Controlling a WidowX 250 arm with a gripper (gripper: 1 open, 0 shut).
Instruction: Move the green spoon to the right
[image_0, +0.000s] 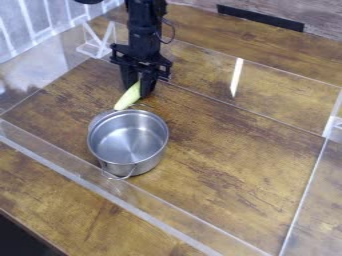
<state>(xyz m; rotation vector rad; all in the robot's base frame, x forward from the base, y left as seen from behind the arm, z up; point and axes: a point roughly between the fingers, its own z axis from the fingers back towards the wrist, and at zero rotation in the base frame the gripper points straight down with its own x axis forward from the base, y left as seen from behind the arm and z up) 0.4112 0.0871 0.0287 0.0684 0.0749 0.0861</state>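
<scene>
The green spoon lies on the wooden table, its yellow-green handle pointing down-left toward the pot; its upper end is hidden under the gripper. My black gripper points straight down onto that upper end, its fingers drawn in close around the spoon. It looks shut on the green spoon, which still rests low at the table surface.
A round steel pot stands just in front of the spoon. Clear acrylic walls ring the work area, with one upright panel to the right. A white rack sits at the back left. Bare wood stretches to the right.
</scene>
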